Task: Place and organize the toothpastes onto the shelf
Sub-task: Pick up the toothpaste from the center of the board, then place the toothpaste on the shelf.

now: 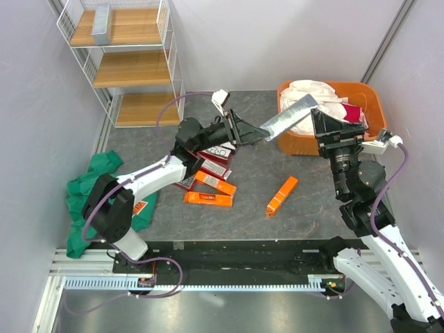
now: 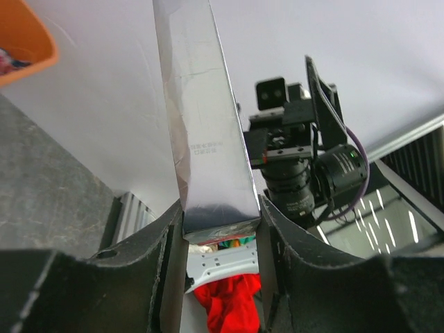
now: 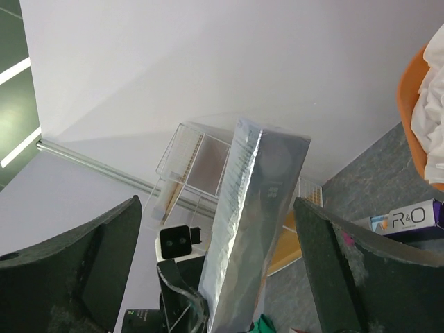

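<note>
While the left gripper (image 2: 220, 225) pinches the silver carton (image 1: 288, 118) at one end and the right gripper (image 3: 218, 262) stands spread, the carton seems light and stiff, best held on its flat sides.

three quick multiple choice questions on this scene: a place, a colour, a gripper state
1. The grey carton on the shelf lies on which board? A top B middle C bottom
2. The lone carton on the table is: A orange B purple C green
3. The right gripper is: A shut and empty B open C shut on a carton
Answers: A, it lies on the top board; A, its faces are bright orange; B, its fingers stand wide apart, clear of the silver carton that the left gripper holds.
</note>
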